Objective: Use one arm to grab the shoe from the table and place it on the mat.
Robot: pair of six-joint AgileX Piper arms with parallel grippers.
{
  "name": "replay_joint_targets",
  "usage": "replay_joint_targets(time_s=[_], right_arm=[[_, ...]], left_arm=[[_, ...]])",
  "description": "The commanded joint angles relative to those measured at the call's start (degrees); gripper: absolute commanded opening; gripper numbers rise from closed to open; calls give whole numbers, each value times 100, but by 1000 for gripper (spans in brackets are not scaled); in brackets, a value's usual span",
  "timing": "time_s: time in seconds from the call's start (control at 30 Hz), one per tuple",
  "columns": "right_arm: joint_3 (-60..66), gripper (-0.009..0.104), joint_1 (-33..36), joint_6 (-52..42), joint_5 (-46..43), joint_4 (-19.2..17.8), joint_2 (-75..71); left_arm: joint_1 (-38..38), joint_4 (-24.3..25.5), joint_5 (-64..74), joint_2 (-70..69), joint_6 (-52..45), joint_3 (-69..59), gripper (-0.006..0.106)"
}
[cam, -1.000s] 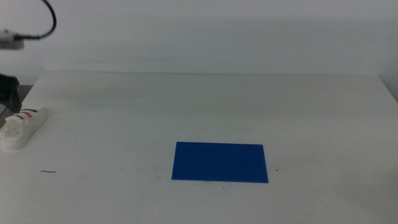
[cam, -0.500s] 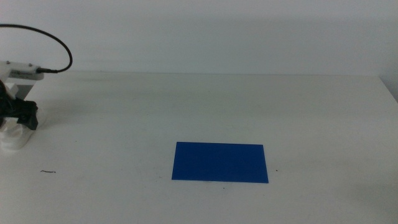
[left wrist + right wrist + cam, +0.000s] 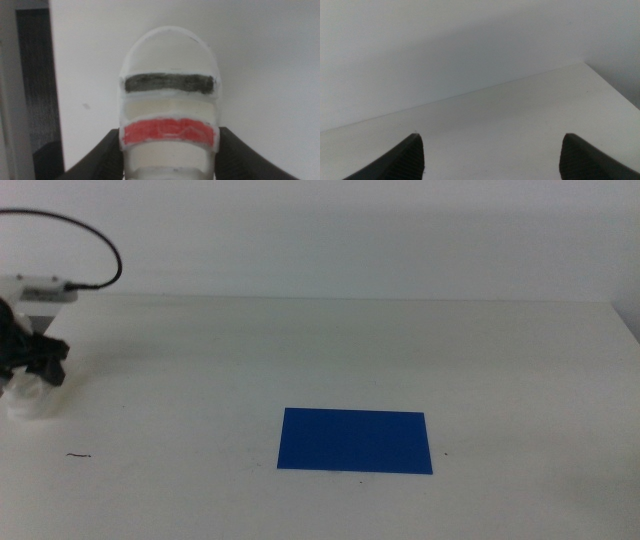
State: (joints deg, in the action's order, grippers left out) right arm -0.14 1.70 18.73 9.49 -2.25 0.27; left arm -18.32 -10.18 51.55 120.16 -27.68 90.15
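lowered left gripper point(image 3: 169, 150) now clamps shoe point(image 3: 169, 117).

A black gripper point(image 3: 35, 365) shows at the left, blocky and angular, beneath a flat pale grey box point(image 3: 38, 288) mounted on the wrist. A thin black cable point(image 3: 100, 245) arcs up from that box in a smooth loop. Up close, the left gripper's jaws are dark, matt and rounded. The right gripper point(image 3: 490, 155) has two dark, tapering jaws with smooth edges.
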Motion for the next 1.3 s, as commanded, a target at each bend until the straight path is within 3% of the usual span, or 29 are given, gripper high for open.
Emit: replay_joint_targets(time_s=[0.0, 0.13, 0.27, 0.47, 0.63, 0.93, 1.0, 1.17, 1.27], right_arm=[[14, 79, 10, -32, -50, -34, -27], [14, 79, 10, -32, -50, -34, -27], [14, 79, 10, -32, -50, -34, -27], [14, 79, 10, -32, -50, -34, -27], [14, 79, 10, -32, -50, -34, -27], [14, 79, 10, -32, -50, -34, -27], [14, 79, 10, -32, -50, -34, -27], [14, 79, 10, -32, -50, -34, -27], [14, 79, 10, -20, -49, -34, -27]], left_arm=[[277, 11, 426, -539, 366, 30, 6], [1227, 445, 1112, -1109, 1510, 20, 4], [2477, 404, 1791, -1244, 2615, 20, 4], [4572, 444, 1263, -1074, 4266, 20, 4], [5612, 507, 705, -759, 5382, 42, 4], [5992, 525, 600, -394, 5913, 249, 4], [5992, 562, 711, -394, 6733, 249, 4], [6005, 335, 688, -394, 10206, 249, 4], [6005, 335, 574, -394, 10961, 249, 4]])
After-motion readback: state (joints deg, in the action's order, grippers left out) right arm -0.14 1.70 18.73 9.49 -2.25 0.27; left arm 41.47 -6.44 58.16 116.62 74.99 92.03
